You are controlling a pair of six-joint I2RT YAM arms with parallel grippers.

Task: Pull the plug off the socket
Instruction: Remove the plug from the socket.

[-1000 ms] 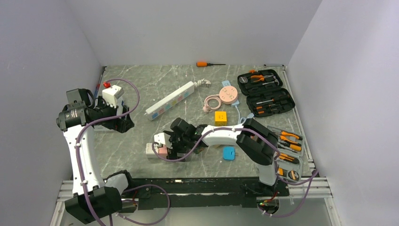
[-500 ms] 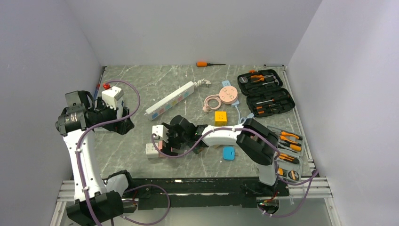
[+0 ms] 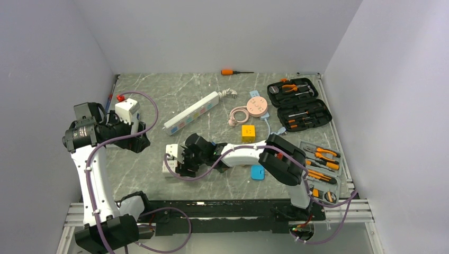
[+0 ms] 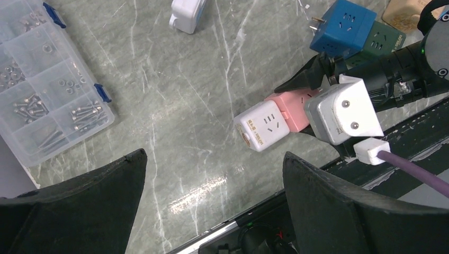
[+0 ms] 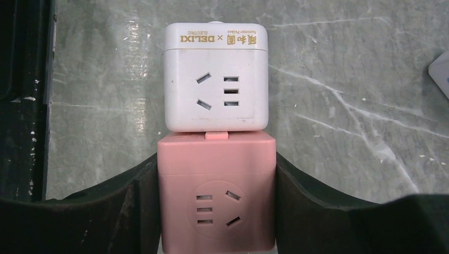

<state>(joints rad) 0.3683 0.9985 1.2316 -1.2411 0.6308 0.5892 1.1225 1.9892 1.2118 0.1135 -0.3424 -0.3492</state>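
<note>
My right gripper (image 5: 216, 170) is shut on a pink cube adapter (image 5: 217, 196), its fingers pressed against both sides. The pink cube is joined end to end with a white cube adapter (image 5: 214, 79) that lies on the table ahead of it. In the top view the right gripper (image 3: 179, 165) points left at the front middle, with the white cube (image 3: 167, 169) at its tip. The long white power strip (image 3: 191, 112) with pastel outlets lies at the back, its cord end (image 3: 229, 93) loose. My left gripper (image 4: 214, 159) is wide open and empty, left of the cubes (image 4: 262, 126).
A round pink disc with coiled cable (image 3: 253, 107), a yellow cube (image 3: 248, 132) and a blue block (image 3: 257, 172) lie nearby. Tool cases (image 3: 299, 103) and a tool tray (image 3: 320, 169) stand on the right. A clear screw box (image 4: 47, 79), blue cube (image 4: 344, 29) and green cube (image 4: 384, 39) show in the left wrist view.
My right gripper has moved left over the pink cube, which it now hides in the top view. The white cube stays about where it was. The left arm has barely moved.
</note>
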